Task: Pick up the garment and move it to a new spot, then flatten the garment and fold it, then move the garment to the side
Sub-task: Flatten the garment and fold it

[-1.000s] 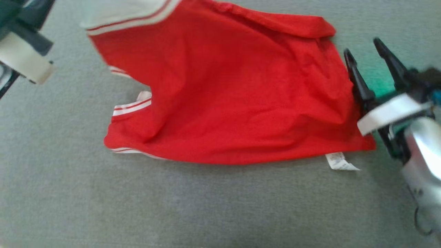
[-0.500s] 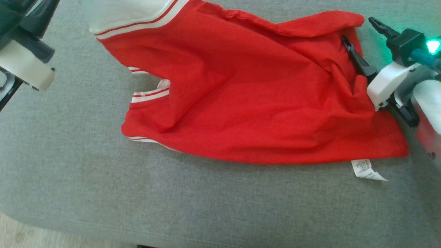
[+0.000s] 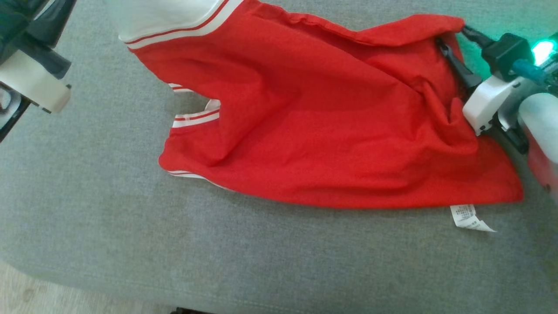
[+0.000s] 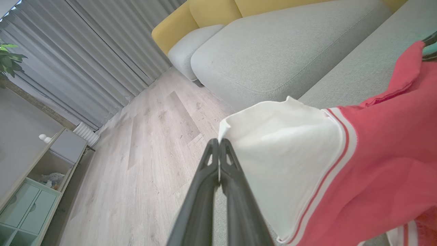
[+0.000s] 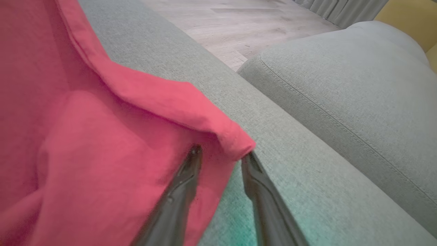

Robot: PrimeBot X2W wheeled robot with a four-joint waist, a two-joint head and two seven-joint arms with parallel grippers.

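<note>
Right end effector (image 5: 221, 155) fingers apart, astride folded hem corner (image 5: 235, 143) of red T-shirt (image 3: 327, 131). Left end effector (image 4: 218, 141) clamped on white sleeve (image 4: 283, 153). Shirt lay mid-frame on grey sofa (image 3: 130, 240). Soft, light, limp: best gripped at hems.

Red garment (image 3: 331, 131) is lying spread out and kinda rumpled on a grey fabric cushion (image 3: 218, 253). Its white sleeve (image 3: 161, 17), with red-and-white stripe trim, runs out past the top edge on the left. Another striped cuff (image 3: 196, 120) pokes out lower down on that side. A little white care label (image 3: 468, 218) sticks out under the bottom hem, right end. The right pincer (image 3: 453, 35) sits at the top right corner with its fingers apart: one lies on the red cloth, the other is just past the folded-over corner. There's a green light (image 3: 542, 50) glowing behind it. The left arm's pale cuff (image 3: 35, 85) is up in the left corner, and there's a strip of wood floor (image 3: 17, 292) bottom left.
</note>
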